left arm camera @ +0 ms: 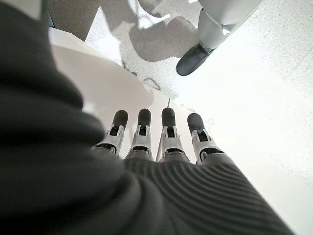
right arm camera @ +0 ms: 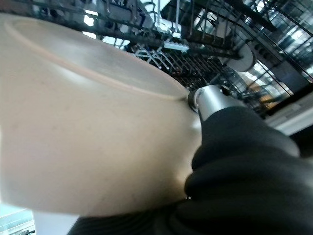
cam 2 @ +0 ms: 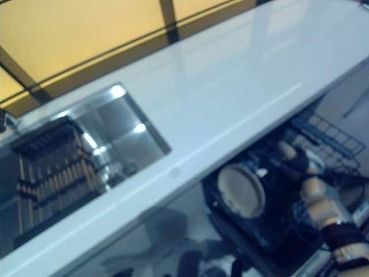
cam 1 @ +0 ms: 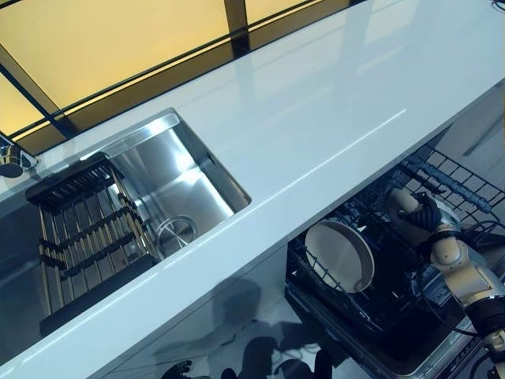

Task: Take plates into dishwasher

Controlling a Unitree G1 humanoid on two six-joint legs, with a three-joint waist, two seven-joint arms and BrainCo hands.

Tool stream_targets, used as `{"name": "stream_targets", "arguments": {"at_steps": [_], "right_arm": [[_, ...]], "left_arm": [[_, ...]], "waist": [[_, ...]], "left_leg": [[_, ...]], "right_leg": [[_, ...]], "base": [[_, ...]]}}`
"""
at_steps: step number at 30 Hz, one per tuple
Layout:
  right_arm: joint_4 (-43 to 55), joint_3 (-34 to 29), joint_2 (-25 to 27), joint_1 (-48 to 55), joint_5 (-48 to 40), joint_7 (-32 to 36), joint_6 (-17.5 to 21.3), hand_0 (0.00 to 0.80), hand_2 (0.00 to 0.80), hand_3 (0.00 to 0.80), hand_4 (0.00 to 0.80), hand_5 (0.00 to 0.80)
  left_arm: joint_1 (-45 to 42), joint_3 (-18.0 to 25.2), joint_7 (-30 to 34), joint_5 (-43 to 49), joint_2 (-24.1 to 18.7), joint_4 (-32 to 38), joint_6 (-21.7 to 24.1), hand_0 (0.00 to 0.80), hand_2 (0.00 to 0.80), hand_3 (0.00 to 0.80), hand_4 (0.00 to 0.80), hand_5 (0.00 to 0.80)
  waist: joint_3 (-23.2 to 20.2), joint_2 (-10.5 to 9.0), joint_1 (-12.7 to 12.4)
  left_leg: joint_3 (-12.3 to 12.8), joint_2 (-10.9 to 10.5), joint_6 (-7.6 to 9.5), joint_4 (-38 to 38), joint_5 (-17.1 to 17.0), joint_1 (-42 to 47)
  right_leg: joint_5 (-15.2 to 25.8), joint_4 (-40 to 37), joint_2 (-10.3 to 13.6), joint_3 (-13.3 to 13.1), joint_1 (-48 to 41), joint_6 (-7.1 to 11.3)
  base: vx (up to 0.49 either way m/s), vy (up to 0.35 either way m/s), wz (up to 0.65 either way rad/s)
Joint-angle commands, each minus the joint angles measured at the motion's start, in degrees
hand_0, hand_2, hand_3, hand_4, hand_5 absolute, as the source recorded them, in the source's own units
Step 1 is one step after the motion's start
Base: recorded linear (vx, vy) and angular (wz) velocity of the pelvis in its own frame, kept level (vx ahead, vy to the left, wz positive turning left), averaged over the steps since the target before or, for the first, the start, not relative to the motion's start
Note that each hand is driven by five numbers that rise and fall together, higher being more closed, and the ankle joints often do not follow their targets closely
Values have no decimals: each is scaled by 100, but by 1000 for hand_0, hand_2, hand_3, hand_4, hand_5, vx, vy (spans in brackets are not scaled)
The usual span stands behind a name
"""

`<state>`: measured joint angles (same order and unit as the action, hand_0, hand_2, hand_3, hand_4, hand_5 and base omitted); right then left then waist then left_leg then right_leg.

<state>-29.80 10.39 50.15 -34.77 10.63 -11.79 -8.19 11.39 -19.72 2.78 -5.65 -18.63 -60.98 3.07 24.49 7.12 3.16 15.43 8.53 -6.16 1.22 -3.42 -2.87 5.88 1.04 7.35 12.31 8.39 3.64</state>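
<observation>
A round cream plate (cam 1: 339,254) stands on edge in the dishwasher's pulled-out black wire rack (cam 1: 454,180), below the counter's front edge. My right hand (cam 1: 418,212) reaches in from the lower right, just beside the plate's upper right edge. In the right wrist view a second cream plate (right arm camera: 88,137), held in my right hand, fills most of the picture, the thumb (right arm camera: 210,100) lies against its rim, and the other fingers are hidden behind it. My left hand (left arm camera: 161,147) appears only in its own wrist view, hanging over the floor with straight fingers and nothing in it.
A long white countertop (cam 1: 316,126) runs across the view above the dishwasher. At the left a steel sink (cam 1: 181,181) is set into it, with a black slatted drying rack (cam 1: 87,229) and a tap (cam 1: 12,162) beside it.
</observation>
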Motion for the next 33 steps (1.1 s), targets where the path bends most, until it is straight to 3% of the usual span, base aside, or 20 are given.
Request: {"name": "stream_targets", "arguments": {"at_steps": [1, 33], "right_arm": [[-113, 280, 24, -509, 139, -95, 29, 800, 800, 800, 800, 800], [-812, 798, -418, -787, 103, 3, -86, 800, 800, 800, 800, 800]], "left_arm": [[93, -298, 34, 112, -196, 41, -10, 0, 0, 0, 0, 0], [383, -412, 112, 148, -278, 225, -193, 0, 0, 0, 0, 0]], "waist": [[-149, -106, -174], [24, -46, -332]], "left_leg": [[-350, 93, 60, 65, -629, -861], [-448, 63, 90, -47, -637, -1045]], "right_leg": [[-1382, 1640, -17, 200, 293, -280], [-1343, 1755, 41, 279, 460, -281]], "base": [[0, 0, 0], [-1, -5, 1]]}}
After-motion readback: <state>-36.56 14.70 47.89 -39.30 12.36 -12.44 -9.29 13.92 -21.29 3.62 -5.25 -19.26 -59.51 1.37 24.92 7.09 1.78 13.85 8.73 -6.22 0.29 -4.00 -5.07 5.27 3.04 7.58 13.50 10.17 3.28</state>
